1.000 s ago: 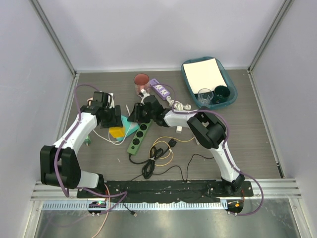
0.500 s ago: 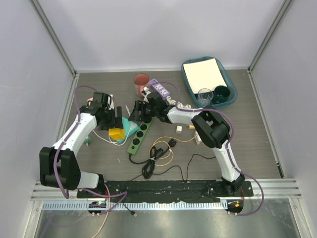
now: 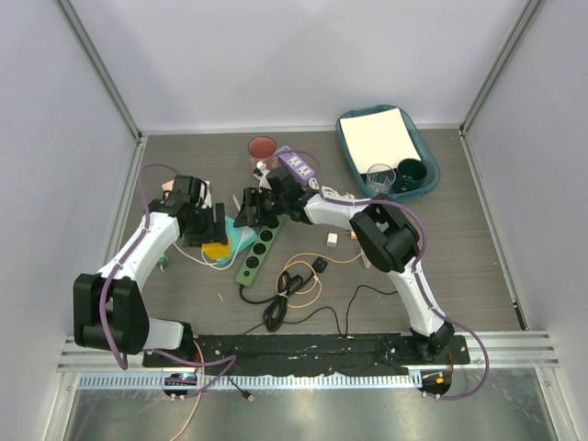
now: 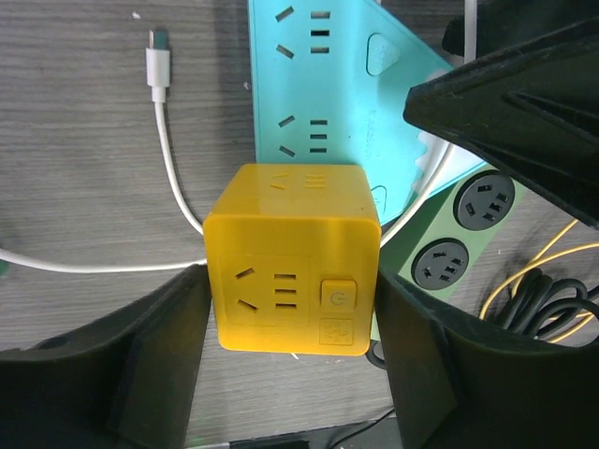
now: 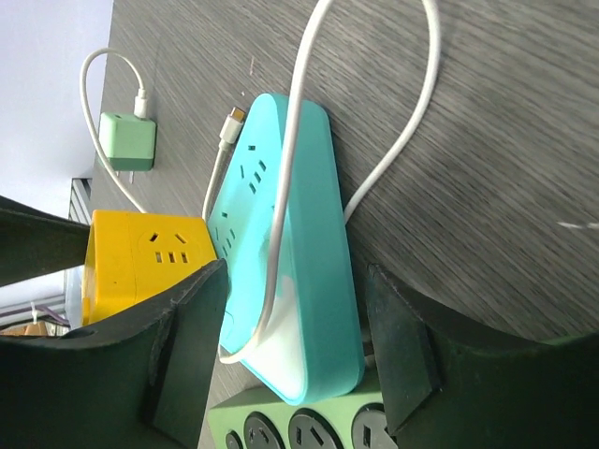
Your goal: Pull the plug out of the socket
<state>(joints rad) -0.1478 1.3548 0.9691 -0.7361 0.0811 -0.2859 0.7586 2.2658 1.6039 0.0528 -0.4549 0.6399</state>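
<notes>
Light, rigid and smooth-looking, the teal power strip sits beside the green socket (image 5: 281, 416) inside the parted right claw (image 5: 292, 281), probably best squeezed across its flat sides, while the left claw (image 4: 292, 281) gapes astride a yellow cube (image 4: 292, 257).

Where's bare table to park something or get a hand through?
Free: right side, below the tray and right of the right arm; also the far-left corner, left of the red cup. Crowded: centre, around the green strip, yellow cube and cable tangle.
</notes>
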